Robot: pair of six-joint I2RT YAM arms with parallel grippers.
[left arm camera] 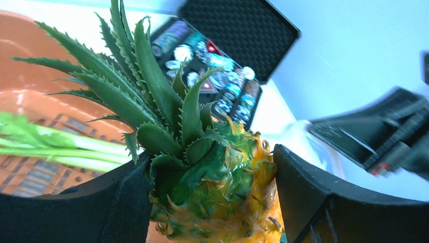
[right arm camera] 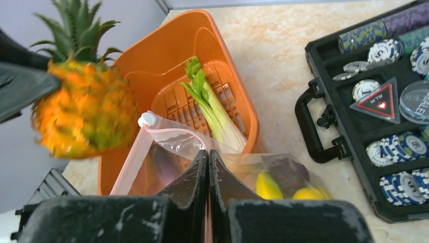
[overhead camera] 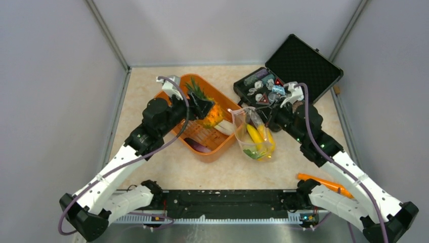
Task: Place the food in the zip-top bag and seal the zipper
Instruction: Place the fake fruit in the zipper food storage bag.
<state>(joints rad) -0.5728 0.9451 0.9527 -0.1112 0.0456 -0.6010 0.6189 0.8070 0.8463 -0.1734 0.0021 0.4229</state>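
**Tight fit loomed**

Beside the orange tub [overhead camera: 212, 154], the right hand [right arm camera: 209, 167], pinched together on the edge of the zip-top bag [overhead camera: 253, 134], held it upright; the left hand [overhead camera: 202, 107] clamped the pineapple [right arm camera: 83, 119] aloft; the broad fruit could snag the zipper [right arm camera: 129, 162] or tug the bag loose; the mouth's width was hard to make out.

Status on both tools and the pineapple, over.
Left tool gripping pineapple above orange tub. Right tool shut on zip-top bag rim, mouth open. Gap to bag looks clear.
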